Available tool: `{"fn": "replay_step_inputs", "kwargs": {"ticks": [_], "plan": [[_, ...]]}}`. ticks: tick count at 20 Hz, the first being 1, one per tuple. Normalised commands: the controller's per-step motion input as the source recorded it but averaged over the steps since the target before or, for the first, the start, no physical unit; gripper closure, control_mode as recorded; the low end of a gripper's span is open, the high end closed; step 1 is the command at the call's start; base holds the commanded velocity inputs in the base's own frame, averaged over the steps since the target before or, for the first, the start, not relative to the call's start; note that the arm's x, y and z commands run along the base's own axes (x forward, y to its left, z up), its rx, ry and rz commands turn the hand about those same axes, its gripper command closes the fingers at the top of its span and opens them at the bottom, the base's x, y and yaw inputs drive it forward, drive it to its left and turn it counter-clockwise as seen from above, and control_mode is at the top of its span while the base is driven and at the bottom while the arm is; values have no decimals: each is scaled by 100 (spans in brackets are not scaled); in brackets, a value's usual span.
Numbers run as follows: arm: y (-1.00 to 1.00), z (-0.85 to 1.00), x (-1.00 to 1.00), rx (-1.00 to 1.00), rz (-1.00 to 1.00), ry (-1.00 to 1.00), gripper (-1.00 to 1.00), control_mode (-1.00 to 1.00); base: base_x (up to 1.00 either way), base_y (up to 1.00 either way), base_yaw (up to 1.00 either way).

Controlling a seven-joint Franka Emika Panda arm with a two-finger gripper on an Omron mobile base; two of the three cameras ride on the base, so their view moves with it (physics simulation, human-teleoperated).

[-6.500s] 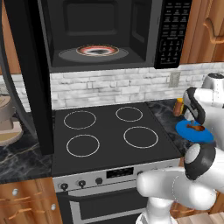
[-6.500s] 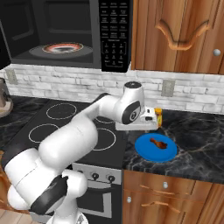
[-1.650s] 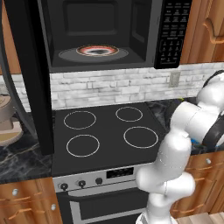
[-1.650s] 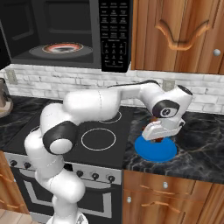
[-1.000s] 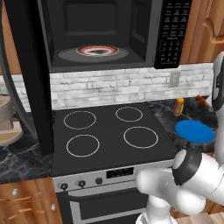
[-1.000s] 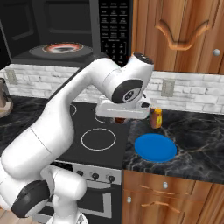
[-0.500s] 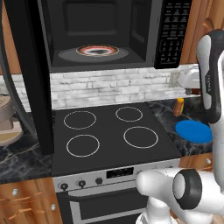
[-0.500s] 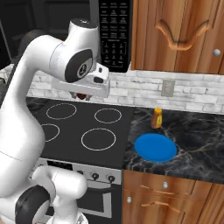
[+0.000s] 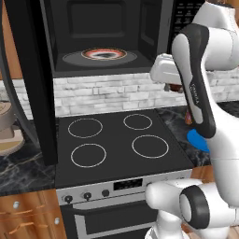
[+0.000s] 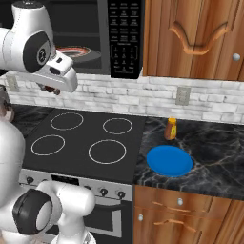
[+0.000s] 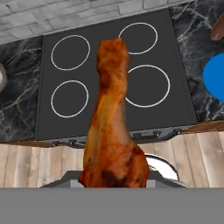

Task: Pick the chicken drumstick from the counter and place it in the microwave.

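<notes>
My gripper [image 10: 50, 87] is shut on the chicken drumstick [image 11: 112, 127], a reddish-brown piece of meat that hangs high over the stovetop [image 11: 113, 78] in the hand view. From the left base, the drumstick [image 9: 175, 87] peeks out dark under the white hand, right of the microwave's open cavity. The microwave [image 9: 102, 32] stands open, its red-rimmed plate [image 9: 103, 53] bare on the turntable. From the right base, the hand sits just below and in front of that plate [image 10: 76, 51], left of the keypad [image 10: 125, 38]. The fingertips show on either side of the meat.
A blue plate [image 10: 169, 161] and an upright orange bottle [image 10: 170, 128] stand on the black marble counter [image 10: 214, 152] right of the stove. The microwave door [image 9: 28, 74] hangs open at the left. Wooden cabinets [image 10: 195, 38] rise above the counter.
The arm has swung left from over the counter and blue plate, across the stove, and up toward the microwave opening, carrying the drumstick.
</notes>
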Motion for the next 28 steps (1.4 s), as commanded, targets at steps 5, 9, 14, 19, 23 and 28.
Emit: {"fn": "replay_step_inputs", "kwargs": {"ticks": [5, 9, 14, 19, 23, 28], "plan": [[100, 30, 23, 0, -12, 0, 100, -100, 0, 0, 0], [85, 24, 54, 0, -5, 0, 100, -100, 0, 0, 0], [15, 1, 83, 0, 1, -6, 100, -100, 0, 0, 0], [3, 0, 79, 0, 7, -19, 100, -100, 0, 0, 0], [6, 1, 81, 0, 8, -26, 100, -100, 0, 0, 0], [8, 1, 73, -2, 7, -22, 100, -100, 0, 0, 0]]}}
